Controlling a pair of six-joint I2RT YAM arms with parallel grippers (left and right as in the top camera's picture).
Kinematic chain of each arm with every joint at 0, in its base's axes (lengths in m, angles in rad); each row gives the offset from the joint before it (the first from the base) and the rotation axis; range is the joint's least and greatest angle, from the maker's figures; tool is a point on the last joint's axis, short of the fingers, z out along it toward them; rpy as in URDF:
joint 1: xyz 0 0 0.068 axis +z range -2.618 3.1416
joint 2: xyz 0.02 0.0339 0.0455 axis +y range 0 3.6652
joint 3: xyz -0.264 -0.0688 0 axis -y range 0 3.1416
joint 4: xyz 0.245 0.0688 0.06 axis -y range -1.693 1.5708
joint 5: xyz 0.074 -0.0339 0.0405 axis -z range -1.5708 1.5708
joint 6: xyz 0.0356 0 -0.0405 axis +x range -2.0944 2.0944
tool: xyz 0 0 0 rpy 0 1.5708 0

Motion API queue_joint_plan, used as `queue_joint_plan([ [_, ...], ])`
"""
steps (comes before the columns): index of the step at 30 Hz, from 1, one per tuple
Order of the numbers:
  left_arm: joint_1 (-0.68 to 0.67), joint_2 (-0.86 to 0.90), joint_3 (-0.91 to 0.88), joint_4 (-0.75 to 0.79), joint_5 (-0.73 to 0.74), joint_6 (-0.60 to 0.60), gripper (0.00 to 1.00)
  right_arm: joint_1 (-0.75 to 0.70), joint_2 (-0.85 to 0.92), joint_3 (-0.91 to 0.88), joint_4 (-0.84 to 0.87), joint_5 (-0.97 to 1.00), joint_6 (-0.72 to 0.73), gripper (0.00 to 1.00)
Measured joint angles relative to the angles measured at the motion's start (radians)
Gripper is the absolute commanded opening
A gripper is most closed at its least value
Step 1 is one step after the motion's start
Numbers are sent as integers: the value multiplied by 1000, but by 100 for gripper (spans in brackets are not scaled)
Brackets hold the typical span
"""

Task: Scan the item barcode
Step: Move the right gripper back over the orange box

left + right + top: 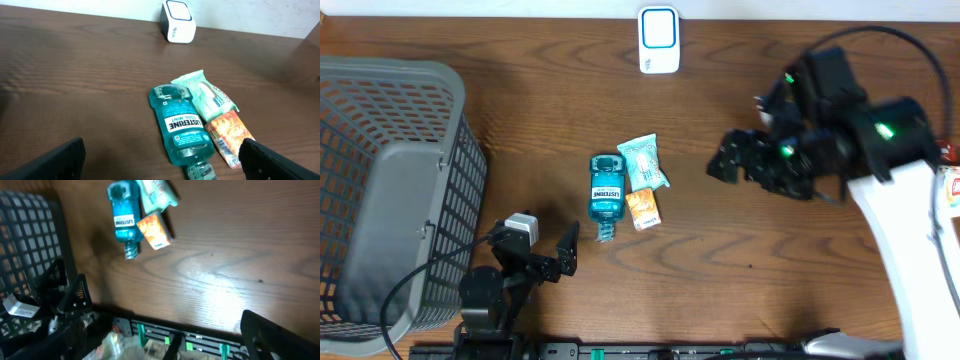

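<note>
Overhead view: looks straight down on the wooden table [520,90] from well above. Left wrist view: sits low and close to the tabletop, facing across it toward the white scanner [178,21] at the far edge. Right wrist view: higher and tilted, facing down and back toward the near edge and the grey basket [25,240]. All three views share the blue mouthwash bottle [606,188] and the pale green packet [643,160] beside it.

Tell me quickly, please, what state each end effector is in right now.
Left end effector: open, holding nothing.
Right end effector: open, holding nothing.
</note>
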Motion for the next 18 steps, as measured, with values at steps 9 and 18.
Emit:
queue_joint_plan([
  [9,0,0,0,0,0,0,98,78,-293,-59,32,186,246,99],
  [18,0,0,0,0,0,0,98,180,-250,-457,419,207,538,94],
])
